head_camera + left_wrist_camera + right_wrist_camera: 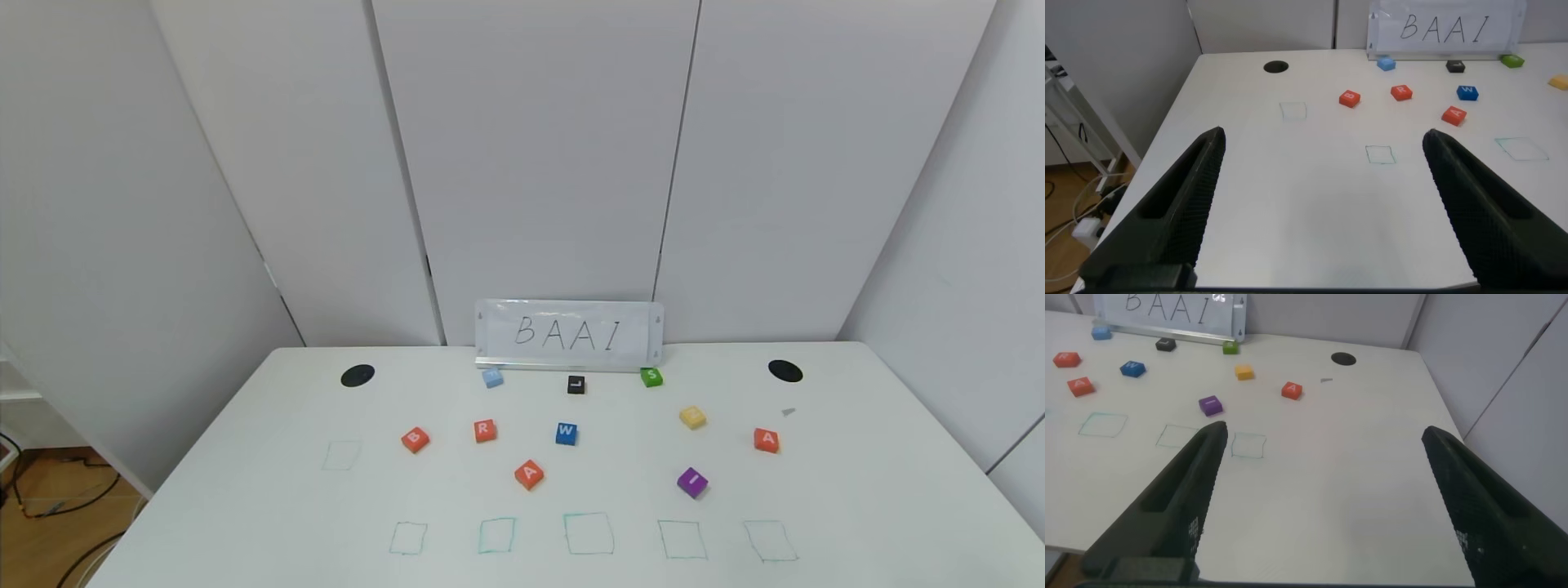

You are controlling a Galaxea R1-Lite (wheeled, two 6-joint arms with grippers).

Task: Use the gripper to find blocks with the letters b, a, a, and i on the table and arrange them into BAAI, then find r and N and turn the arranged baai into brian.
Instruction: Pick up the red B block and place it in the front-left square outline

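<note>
The big white desk (857, 490) holds one sign (569, 335) at the back that says BAAI, two black round discs, six green drawn squares and ten small letter blocks. Five squares sit in a row at the near edge and one sits alone on the left. Four blocks are orange-red: one B block (415, 439), one R block (485, 430) just beside it, and two A blocks, one near the middle (529, 474) and one far on the right (766, 440). There is one purple I block (692, 482), one blue W block (566, 434), one black L block (575, 385), one green S block (651, 376), one yellow block (692, 417) and one pale blue block (492, 377). All lie apart, away from the near squares. The left pincer (1323, 220) hangs over the desk's left near side, spread wide and holding nothing. The right pincer (1323, 514) hangs over the right near side, spread wide too, with nothing in it.
</note>
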